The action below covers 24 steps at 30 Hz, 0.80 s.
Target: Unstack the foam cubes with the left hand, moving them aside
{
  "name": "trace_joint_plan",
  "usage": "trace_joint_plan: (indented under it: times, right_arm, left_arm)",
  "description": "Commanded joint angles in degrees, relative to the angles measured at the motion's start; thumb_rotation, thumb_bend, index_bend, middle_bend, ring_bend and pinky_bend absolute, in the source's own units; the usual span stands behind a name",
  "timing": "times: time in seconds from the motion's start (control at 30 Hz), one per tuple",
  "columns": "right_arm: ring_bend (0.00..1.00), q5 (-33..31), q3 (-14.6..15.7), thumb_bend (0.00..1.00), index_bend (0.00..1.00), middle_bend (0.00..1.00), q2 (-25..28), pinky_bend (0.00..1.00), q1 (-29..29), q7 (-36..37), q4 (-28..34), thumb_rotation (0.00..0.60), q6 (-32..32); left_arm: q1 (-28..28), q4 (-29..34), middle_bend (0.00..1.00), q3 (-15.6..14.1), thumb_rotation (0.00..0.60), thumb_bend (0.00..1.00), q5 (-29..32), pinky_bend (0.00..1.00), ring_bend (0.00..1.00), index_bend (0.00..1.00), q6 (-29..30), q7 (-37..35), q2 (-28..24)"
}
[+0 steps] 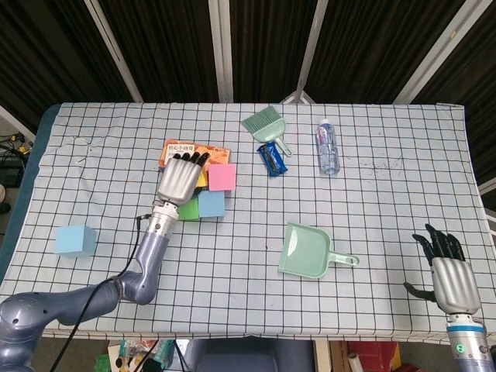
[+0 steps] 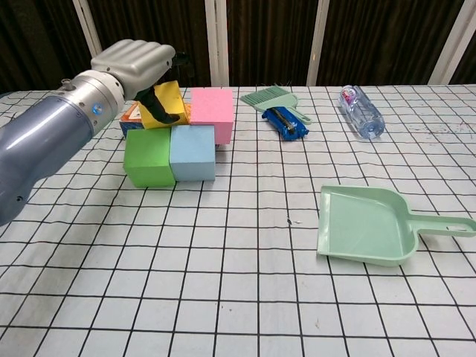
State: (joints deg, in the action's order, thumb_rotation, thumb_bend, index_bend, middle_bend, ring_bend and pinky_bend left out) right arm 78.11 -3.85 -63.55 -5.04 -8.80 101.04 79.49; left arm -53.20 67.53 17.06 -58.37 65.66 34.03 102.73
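Note:
A yellow foam cube [image 2: 167, 104] sits tilted behind a green cube [image 2: 149, 158]. Beside them a pink cube [image 2: 210, 111] rests behind a light-blue cube [image 2: 193, 152]. My left hand [image 2: 137, 63] reaches over the yellow cube and grips it, fingers curled behind it and thumb across its front face. From the head view the left hand [image 1: 180, 177] hides most of the yellow cube, with the pink cube [image 1: 222, 177] just right of it. Another blue cube [image 1: 75, 240] lies alone at the near left. My right hand [image 1: 448, 271] hangs off the table's front right corner, fingers spread and holding nothing.
An orange box [image 1: 182, 147] lies just behind the grouped cubes. A green dustpan [image 1: 306, 249] sits mid-table to the right. A hand brush [image 1: 267, 124], a blue packet [image 1: 271, 159] and a water bottle [image 1: 328, 147] lie along the back.

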Motion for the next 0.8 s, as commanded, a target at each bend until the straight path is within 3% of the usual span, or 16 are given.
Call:
trace_joint_plan:
  times: [0.03, 0.1, 0.27, 0.43, 0.57, 0.8]
  right_arm:
    - [0.07, -0.3, -0.1, 0.12, 0.18, 0.03, 0.2, 0.0, -0.1, 0.4, -0.1, 0.6, -0.2]
    - [0.07, -0.2, 0.0, 0.12, 0.18, 0.03, 0.2, 0.0, -0.1, 0.3, 0.1, 0.6, -0.2]
    - [0.07, 0.0, 0.3, 0.12, 0.18, 0.03, 0.3, 0.0, -0.1, 0.1, 0.4, 0.6, -0.5]
    - [0.07, -0.5, 0.3, 0.12, 0.18, 0.03, 0.2, 0.0, -0.2, -0.7, 0.7, 0.6, -0.6]
    - [0.07, -1.0, 0.2, 0.12, 0.18, 0.03, 0.0, 0.0, -0.3, -1.1, 0.7, 0.6, -0.8]
    - [0.07, -1.9, 0.1, 0.12, 0.18, 0.03, 0.1, 0.0, -0.6, -1.2, 0.7, 0.6, -1.7]
  left_arm:
    - [5.3, 22.4, 0.37, 2.4, 0.6, 0.49, 8.7, 0.56, 0.42, 0.25, -6.5, -7.0, -10.5]
    - [6.7, 29.5, 0.37, 3.5, 0.6, 0.49, 11.7, 0.56, 0.42, 0.25, -9.7, -10.9, -15.1]
    - [8.2, 38.0, 0.37, 5.7, 0.6, 0.49, 15.8, 0.56, 0.42, 0.23, -19.1, -20.9, -23.2]
    - [10.1, 39.6, 0.37, 8.3, 0.6, 0.48, 10.8, 0.56, 0.41, 0.23, -25.7, -32.2, -25.3]
    - [11.7, 36.6, 0.37, 6.9, 0.6, 0.48, -1.4, 0.56, 0.41, 0.24, -19.1, -31.9, -23.0]
    - [15.6, 28.3, 0.36, -0.1, 0.6, 0.48, -22.8, 0.55, 0.41, 0.24, 0.0, -20.6, -20.8]
